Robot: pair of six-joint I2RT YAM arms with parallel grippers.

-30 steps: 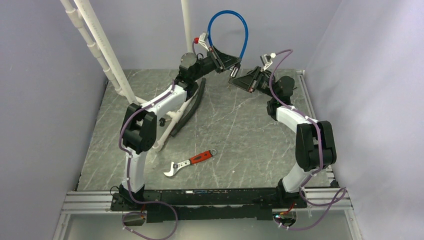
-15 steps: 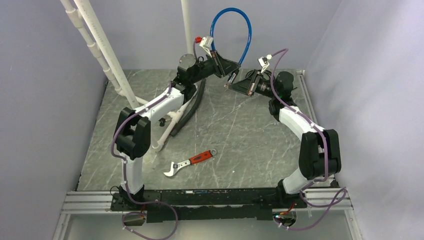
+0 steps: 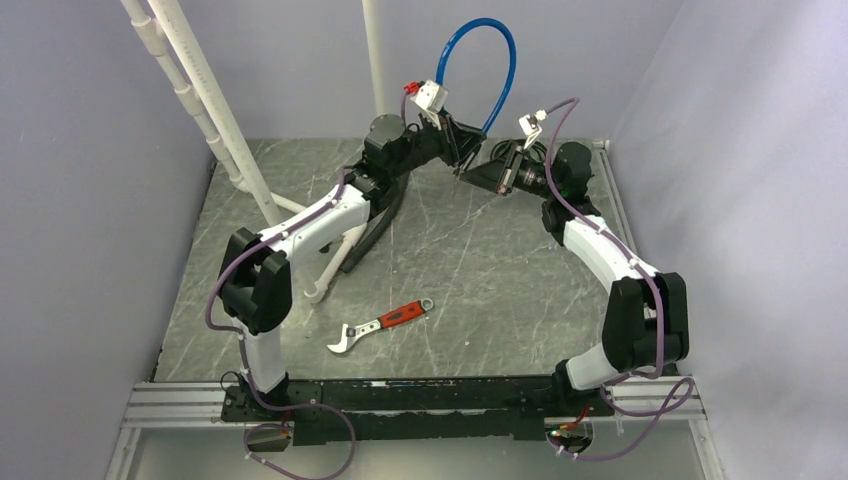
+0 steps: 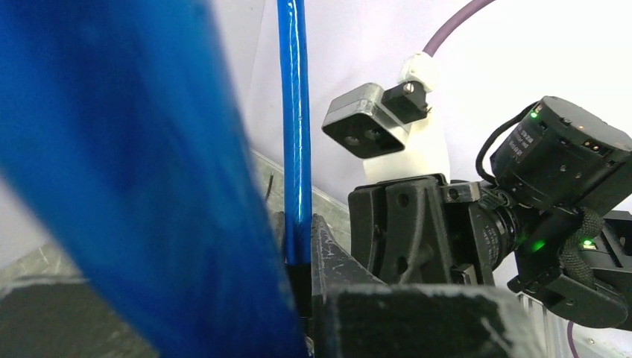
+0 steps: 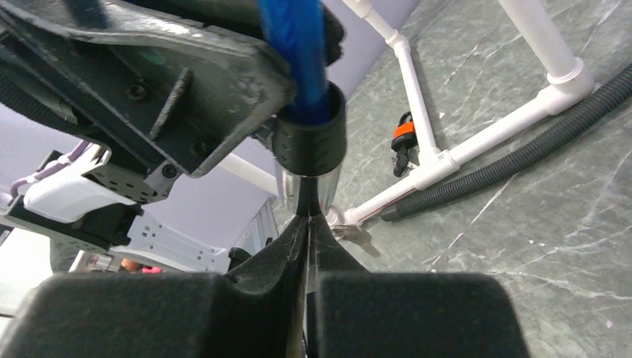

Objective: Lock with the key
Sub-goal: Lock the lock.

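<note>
Because the left gripper (image 3: 452, 148) was clamped on the blue cable lock (image 5: 298, 52) near its black collar (image 5: 309, 138), the lock hung raised well above the table (image 3: 480, 280), its loop arching over both wrists. The right gripper (image 5: 307, 224) was pressed fully together, its tips just under the lock's metal barrel (image 5: 305, 183). A silver piece (image 5: 352, 233) that looked like a key showed just beside those tips. We could not tell whether a blade was pinched between the pads or already seated in the barrel.

We judged the lock light, but awkward. The cable would be springy and its plastic coat slick, so a grip anywhere along the loop would let the barrel swing. The stiff collar and barrel end gave the only steady hold, and that was where the left arm had it. We took the key to be thin, hard and easily cocked sideways. We thought it best gripped flat on its head, in line with the barrel, and turned without side load.
</note>
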